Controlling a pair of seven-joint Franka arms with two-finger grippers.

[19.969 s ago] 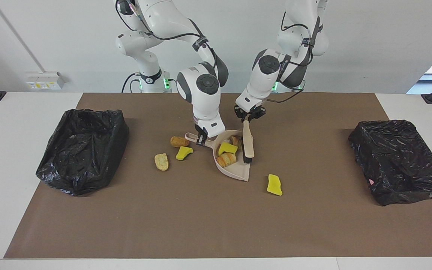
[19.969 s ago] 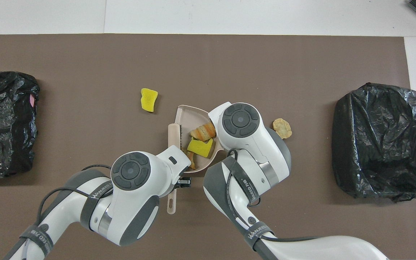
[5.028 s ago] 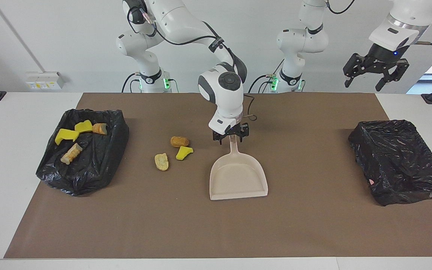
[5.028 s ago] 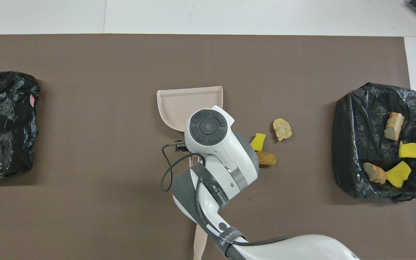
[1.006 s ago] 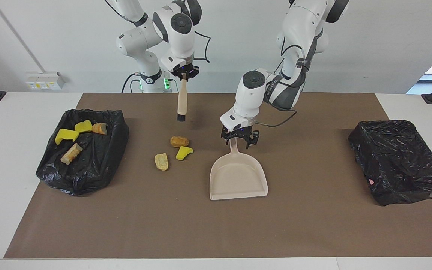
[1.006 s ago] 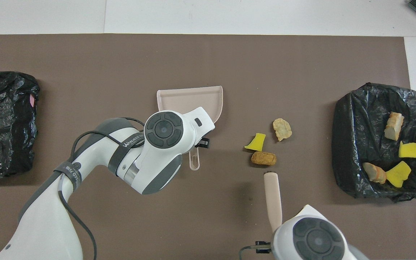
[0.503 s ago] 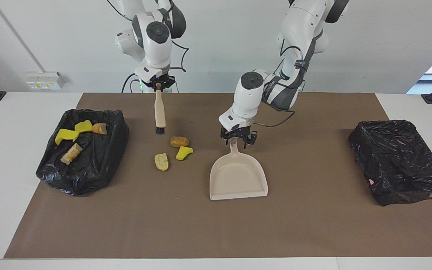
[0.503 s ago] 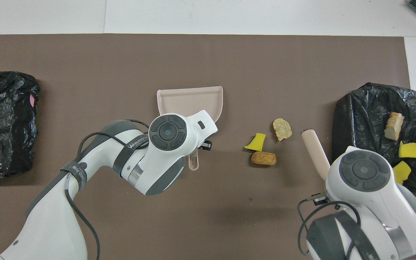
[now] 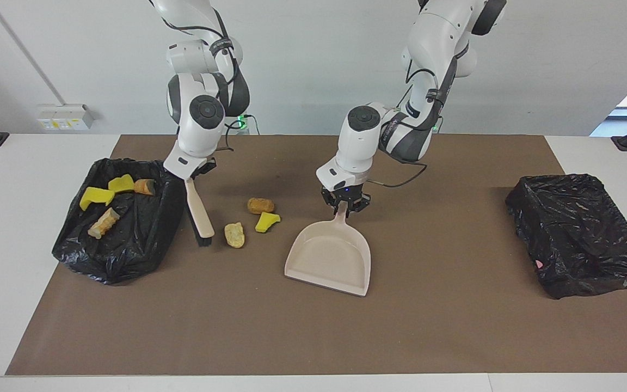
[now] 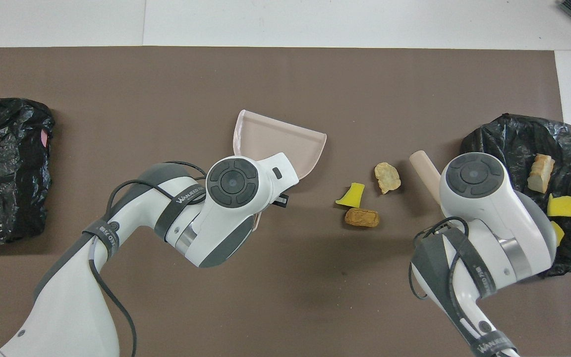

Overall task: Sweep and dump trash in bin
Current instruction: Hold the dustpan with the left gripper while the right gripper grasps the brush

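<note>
A white back wall [image 9: 313,65] and a socket plate [image 9: 65,116] were seen at the robots' end. The white table [image 9: 19,163] was covered by a brown mat [image 9: 313,326]. The right gripper [image 9: 194,173] was clamped shut on the brush [image 9: 199,209], its bristles down beside the bin [image 9: 145,228] at the right arm's end, where four pieces were lying. The left gripper [image 9: 344,208] was closed on the dustpan [image 9: 331,258] handle, the pan angled toward three loose trash [image 9: 254,218] pieces between brush and pan. A second bin [image 9: 580,234] was seen at the left arm's end.
</note>
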